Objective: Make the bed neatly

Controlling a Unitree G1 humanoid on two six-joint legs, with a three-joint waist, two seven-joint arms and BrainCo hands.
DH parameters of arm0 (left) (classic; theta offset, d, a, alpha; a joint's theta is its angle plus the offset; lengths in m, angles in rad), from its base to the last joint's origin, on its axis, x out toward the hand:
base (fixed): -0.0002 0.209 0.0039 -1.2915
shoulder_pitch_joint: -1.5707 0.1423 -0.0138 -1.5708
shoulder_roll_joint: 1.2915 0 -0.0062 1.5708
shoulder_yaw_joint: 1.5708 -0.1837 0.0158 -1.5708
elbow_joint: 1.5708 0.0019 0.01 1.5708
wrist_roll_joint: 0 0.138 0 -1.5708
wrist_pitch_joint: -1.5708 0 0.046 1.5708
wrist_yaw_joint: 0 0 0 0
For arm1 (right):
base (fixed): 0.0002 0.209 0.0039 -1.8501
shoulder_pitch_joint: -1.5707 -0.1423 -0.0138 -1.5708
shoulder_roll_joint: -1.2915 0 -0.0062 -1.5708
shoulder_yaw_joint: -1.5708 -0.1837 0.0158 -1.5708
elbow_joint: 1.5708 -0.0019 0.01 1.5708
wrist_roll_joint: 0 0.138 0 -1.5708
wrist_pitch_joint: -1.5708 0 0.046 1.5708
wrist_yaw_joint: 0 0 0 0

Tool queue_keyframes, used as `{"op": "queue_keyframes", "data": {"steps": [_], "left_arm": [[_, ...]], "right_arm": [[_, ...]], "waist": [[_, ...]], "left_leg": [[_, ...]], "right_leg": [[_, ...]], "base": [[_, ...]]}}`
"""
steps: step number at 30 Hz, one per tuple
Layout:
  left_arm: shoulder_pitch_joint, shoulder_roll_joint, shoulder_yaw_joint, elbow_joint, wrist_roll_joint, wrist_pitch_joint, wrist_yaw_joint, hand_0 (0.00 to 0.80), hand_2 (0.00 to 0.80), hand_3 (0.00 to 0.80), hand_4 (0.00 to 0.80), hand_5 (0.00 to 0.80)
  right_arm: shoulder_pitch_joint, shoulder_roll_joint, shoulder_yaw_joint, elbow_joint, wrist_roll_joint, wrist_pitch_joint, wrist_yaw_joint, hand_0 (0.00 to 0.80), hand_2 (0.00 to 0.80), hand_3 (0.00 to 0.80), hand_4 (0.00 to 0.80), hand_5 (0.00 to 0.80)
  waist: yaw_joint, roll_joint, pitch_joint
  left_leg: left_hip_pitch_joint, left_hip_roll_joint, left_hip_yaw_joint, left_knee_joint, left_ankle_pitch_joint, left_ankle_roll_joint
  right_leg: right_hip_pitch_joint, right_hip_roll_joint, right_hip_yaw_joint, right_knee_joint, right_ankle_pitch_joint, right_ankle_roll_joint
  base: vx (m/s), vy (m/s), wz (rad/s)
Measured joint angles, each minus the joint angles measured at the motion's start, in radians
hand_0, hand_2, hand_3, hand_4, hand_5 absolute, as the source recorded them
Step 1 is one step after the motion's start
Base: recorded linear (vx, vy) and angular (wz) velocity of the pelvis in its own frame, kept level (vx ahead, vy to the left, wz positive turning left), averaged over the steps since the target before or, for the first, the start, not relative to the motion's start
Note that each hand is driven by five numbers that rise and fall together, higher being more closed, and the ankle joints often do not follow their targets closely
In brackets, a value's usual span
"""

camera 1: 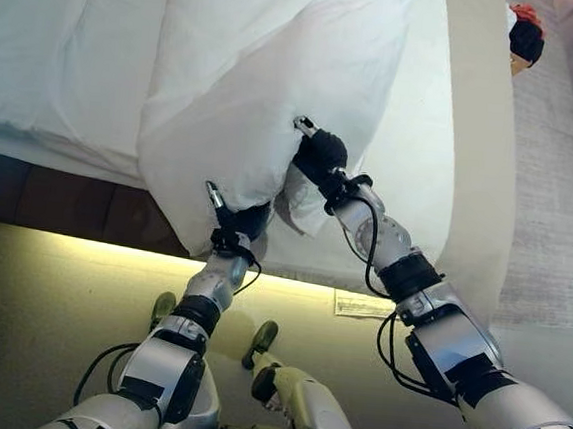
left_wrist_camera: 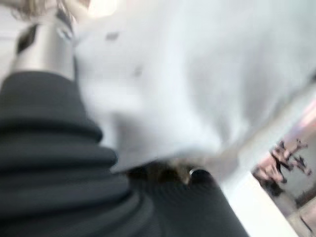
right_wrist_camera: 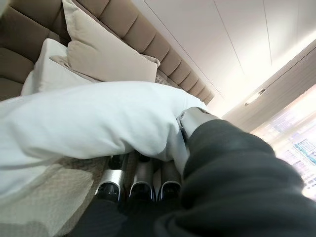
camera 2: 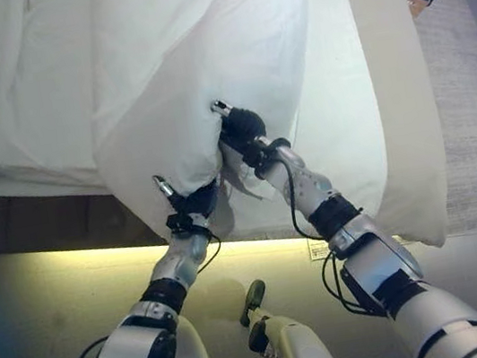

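Note:
A white duvet lies bunched on the bed, and its near corner hangs over the bed's edge. My left hand is at the lowest part of that corner, thumb outside and fingers in the fold, shut on the cloth. My right hand is a little higher and to the right. In the right wrist view its fingers curl under the duvet with the thumb on top. The left wrist view shows white cloth draped over the hand.
The white sheet covers the mattress on the left. A beige cover runs along the bed's right side. Pillows lean on the padded headboard. The dark bed base is below. A paper slip lies on the floor.

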Motion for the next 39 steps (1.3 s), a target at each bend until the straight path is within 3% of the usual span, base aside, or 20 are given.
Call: {"op": "queue_keyframes", "data": {"steps": [5, 12, 13, 14, 19, 25, 33, 39], "left_arm": [[-0.003, 0.012, 0.038, -0.048, 0.000, -0.049, 0.000, 0.000, 0.000, 0.000, 0.000, 0.000], [0.000, 0.032, 0.059, -0.072, 0.001, -0.096, 0.054, 0.000, 0.000, 0.000, 0.000, 0.000], [0.000, 0.032, 0.060, -0.072, 0.001, -0.105, 0.065, 0.000, 0.000, 0.000, 0.000, 0.000], [0.005, 0.038, 0.068, -0.072, 0.001, -0.106, 0.071, 0.000, 0.000, 0.000, 0.000, 0.000], [0.075, 0.071, 0.141, -0.074, 0.001, -0.113, 0.104, 0.000, 0.000, 0.000, 0.000, 0.000], [0.139, 0.119, 0.175, -0.077, 0.001, -0.118, 0.131, 0.000, 0.000, 0.000, 0.000, 0.000], [0.345, 0.113, 0.220, -0.076, 0.002, -0.008, 0.123, 0.000, 0.000, 0.000, 0.000, 0.000], [0.424, 0.110, 0.275, -0.076, 0.003, 0.009, 0.135, 0.000, 0.000, 0.000, 0.000, 0.000]], "right_arm": [[0.021, 0.000, -0.005, -0.004, -0.001, -0.001, 0.005, 0.800, 0.800, 0.800, 0.800, 0.800], [0.065, -0.001, -0.012, -0.030, -0.028, -0.003, 0.005, 0.800, 0.800, 0.800, 0.800, 0.800], [0.070, -0.001, -0.012, -0.030, -0.038, -0.001, 0.004, 0.543, 0.543, 0.543, 0.543, 0.543], [0.077, -0.001, -0.012, -0.030, -0.050, 0.004, 0.003, 0.000, 0.000, 0.000, 0.000, 0.000], [0.162, -0.010, -0.010, -0.071, -0.117, 0.102, 0.013, 0.000, 0.000, 0.000, 0.000, 0.000], [0.292, -0.014, 0.005, -0.115, -0.200, 0.202, 0.077, 0.000, 0.000, 0.000, 0.000, 0.000], [0.623, -0.032, -0.020, -0.108, -0.298, 0.289, 0.164, 0.000, 0.000, 0.000, 0.000, 0.000], [0.705, -0.045, -0.091, -0.076, -0.373, 0.309, 0.195, 0.000, 0.000, 0.000, 0.000, 0.000]], "waist": [[0.005, -0.023, -0.002], [0.010, -0.028, -0.003], [0.010, -0.028, -0.003], [0.014, -0.028, -0.003], [0.010, -0.029, -0.007], [0.008, -0.022, -0.043], [-0.009, 0.065, -0.186], [-0.038, 0.125, -0.250]], "left_leg": [[0.000, 0.001, -0.002, 0.000, 0.000, 0.000], [0.002, -0.002, -0.016, -0.001, 0.000, -0.001], [0.002, -0.002, -0.017, -0.001, 0.000, -0.001], [0.003, -0.003, -0.018, -0.001, 0.000, 0.000], [0.058, -0.011, -0.021, -0.025, 0.000, 0.000], [0.087, -0.032, -0.020, -0.046, 0.006, 0.009], [0.219, -0.062, -0.001, -0.141, 0.005, 0.029], [0.283, -0.080, 0.004, -0.173, 0.012, 0.035]], "right_leg": [[0.003, 0.001, -0.001, 0.000, 0.000, 0.000], [0.018, 0.001, -0.002, -0.006, 0.000, 0.000], [0.018, 0.000, -0.002, -0.006, 0.000, 0.000], [0.021, 0.000, -0.003, -0.006, 0.000, 0.000], [0.081, -0.004, -0.009, -0.033, -0.002, 0.003], [0.105, -0.023, -0.011, -0.039, -0.005, 0.015], [0.211, -0.049, -0.012, -0.082, -0.018, 0.047], [0.259, -0.066, -0.013, -0.086, -0.028, 0.063]], "base": [[0.006, -0.001, 0.02], [0.013, 0.015, 0.07], [0.026, 0.048, 0.03], [0.023, 0.062, 0.03], [0.030, 0.074, 0.07], [0.062, 0.099, 0.04], [0.121, 0.140, 0.02], [0.097, 0.131, 0.01]]}}
